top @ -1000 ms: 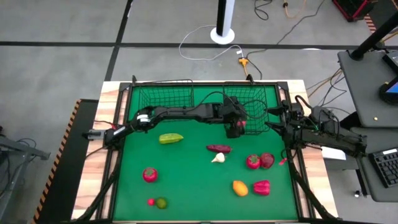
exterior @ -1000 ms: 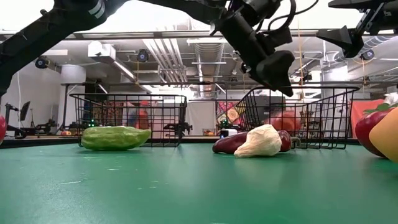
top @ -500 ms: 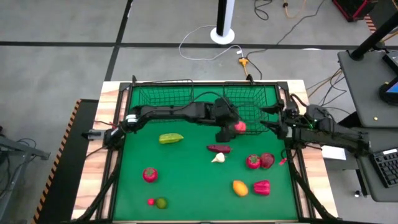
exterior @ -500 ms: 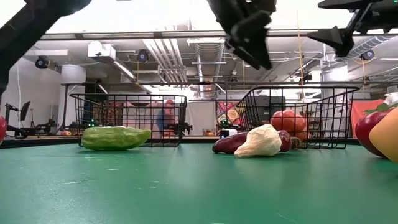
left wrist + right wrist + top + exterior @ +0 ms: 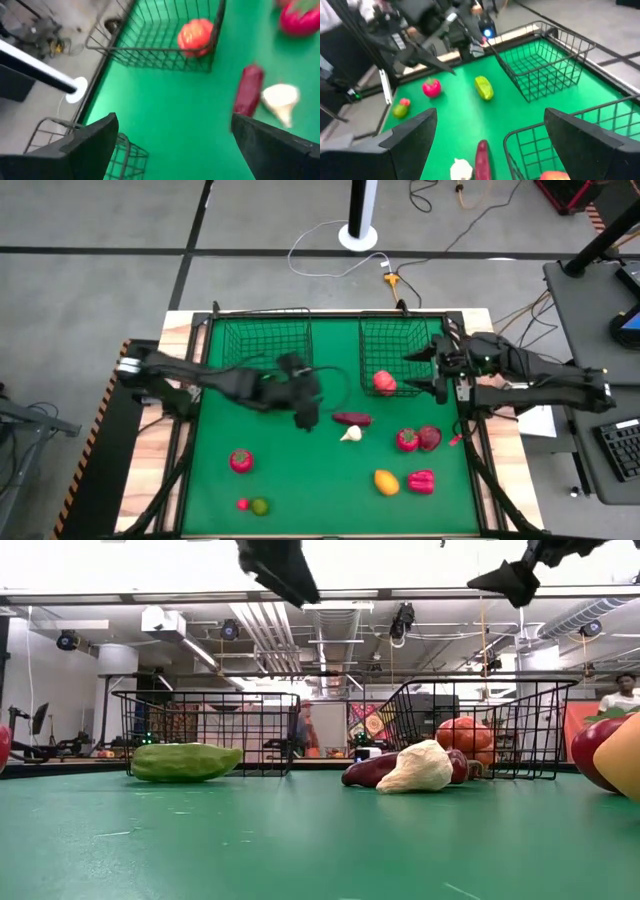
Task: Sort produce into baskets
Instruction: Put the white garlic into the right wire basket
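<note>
Left hand (image 5: 303, 418) open above mat, purple piece (image 5: 351, 419) beside.

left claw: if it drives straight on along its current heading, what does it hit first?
Likely the bare green mat: in the left wrist view it sits ahead of the open left claw, with nothing between. The purple piece and garlic lie off to the side. Depth is uncertain.

hidden: yellow-green oblong (image 5: 275, 402) under left arm | cut off: orange-yellow piece (image 5: 624, 756) at edge
</note>
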Motion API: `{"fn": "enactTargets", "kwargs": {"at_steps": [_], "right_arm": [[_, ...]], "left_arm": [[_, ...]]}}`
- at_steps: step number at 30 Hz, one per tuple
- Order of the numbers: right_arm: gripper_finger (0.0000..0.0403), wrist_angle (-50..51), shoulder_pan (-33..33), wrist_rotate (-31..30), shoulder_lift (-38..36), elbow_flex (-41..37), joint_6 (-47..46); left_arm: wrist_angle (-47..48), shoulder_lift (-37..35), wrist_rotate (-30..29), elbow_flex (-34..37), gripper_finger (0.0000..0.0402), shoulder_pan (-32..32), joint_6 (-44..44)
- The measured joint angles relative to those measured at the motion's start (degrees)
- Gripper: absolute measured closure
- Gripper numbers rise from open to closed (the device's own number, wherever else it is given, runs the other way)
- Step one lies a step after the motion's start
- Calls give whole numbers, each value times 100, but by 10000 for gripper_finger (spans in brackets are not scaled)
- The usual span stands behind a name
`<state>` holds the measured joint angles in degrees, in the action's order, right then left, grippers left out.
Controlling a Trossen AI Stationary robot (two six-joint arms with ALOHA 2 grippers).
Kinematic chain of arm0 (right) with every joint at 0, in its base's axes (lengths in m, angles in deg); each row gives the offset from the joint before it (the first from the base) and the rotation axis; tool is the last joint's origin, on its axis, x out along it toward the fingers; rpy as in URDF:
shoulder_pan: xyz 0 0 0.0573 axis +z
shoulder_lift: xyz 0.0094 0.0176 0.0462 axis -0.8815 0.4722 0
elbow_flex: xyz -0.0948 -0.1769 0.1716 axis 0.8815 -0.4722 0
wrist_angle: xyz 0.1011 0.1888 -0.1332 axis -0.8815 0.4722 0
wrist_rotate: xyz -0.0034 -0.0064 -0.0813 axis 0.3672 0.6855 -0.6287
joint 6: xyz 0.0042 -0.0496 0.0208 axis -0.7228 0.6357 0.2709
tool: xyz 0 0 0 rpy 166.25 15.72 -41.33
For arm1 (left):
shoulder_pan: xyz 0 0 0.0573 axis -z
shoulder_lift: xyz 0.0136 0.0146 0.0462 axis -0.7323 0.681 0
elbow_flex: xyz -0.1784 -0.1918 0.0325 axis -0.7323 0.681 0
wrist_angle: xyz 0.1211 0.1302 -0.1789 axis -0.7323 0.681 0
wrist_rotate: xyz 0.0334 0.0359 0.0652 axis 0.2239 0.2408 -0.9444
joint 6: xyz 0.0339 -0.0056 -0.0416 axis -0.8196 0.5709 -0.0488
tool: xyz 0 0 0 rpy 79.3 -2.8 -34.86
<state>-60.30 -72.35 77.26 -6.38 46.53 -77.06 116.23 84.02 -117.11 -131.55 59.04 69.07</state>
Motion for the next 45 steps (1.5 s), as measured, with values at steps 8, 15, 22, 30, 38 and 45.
{"fn": "enactTargets", "kwargs": {"at_steps": [8, 15, 22, 30, 38, 45], "right_arm": [[44, 1312, 324, -326, 1211, 1230, 113], [44, 2034, 948, -567, 2362, 2294, 18], [44, 2663, 1601, -1079, 3416, 3095, 122], [44, 2981, 2024, -1049, 4356, 3420, -165], [44, 3193, 2229, -896, 5080, 3530, -356], [44, 3031, 2686, -1297, 5535, 3535, 168]], "left_arm": [[-1064, -1464, -155, 1838, 36, 745, 853], [-1122, -1988, -471, 2650, 36, 1004, 1429], [-1192, -2086, -959, 3037, 36, 1100, 1452], [-1378, -2075, -1080, 3111, 36, 1139, 1348], [-2240, -1943, -1198, 3137, 36, 1139, 688], [-2373, -1849, -1200, 3142, 36, 1137, 699]]}}
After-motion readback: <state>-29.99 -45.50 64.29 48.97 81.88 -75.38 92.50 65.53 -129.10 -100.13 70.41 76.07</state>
